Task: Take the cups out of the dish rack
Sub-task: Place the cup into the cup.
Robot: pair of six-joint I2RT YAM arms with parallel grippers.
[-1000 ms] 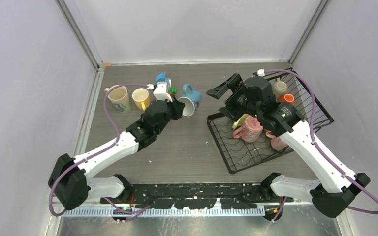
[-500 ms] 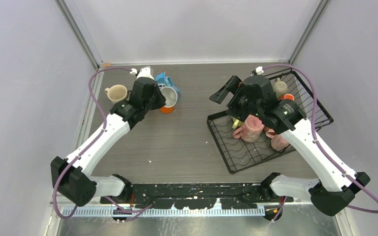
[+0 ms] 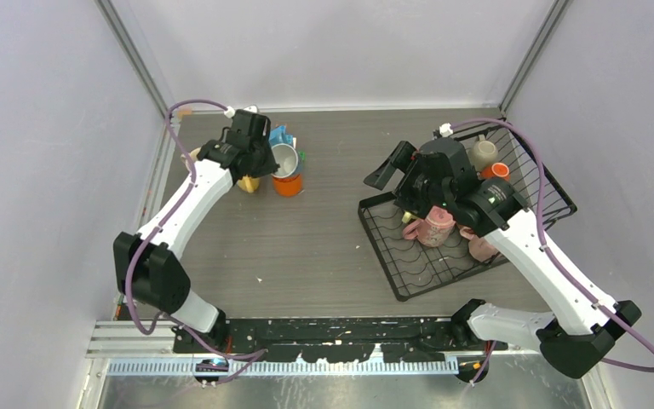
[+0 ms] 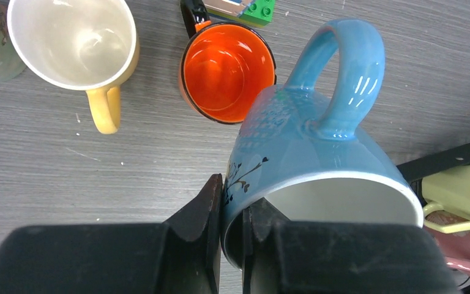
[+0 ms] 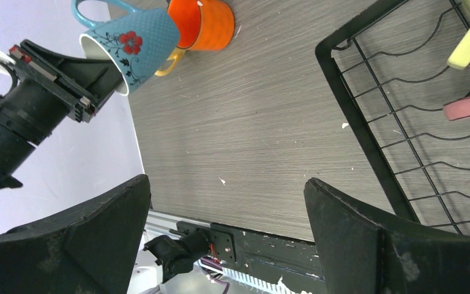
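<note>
— Across the right side of the table (image 3: 324,247), what takes up the most room?

— The dish rack (image 3: 430,268), black wire, set at an angle. The overhead view shows what is in it: a pink mug (image 3: 434,226) on the grid with a second pink one just beside it, and a cream mug (image 3: 483,152) and an orange cup (image 3: 496,170) in the raised basket.

— And the arms?

— The right gripper (image 5: 225,184) is over the rack's far left corner. Its own camera shows the jaws spread wide with nothing between them. The left gripper (image 4: 231,214) is clamped on the blue mug (image 4: 306,147). Its wrist camera alone shows how: one finger inside the rim, one outside.

— Where is that mug?

— At the table's far left, well apart from the rack. It is held tilted, just beside the orange mug (image 4: 226,70) and near the yellow-handled mug (image 4: 73,40).

— How does it look?

— From above you see mostly a pale inside. The right wrist view shows white dots and a red flower.
</note>
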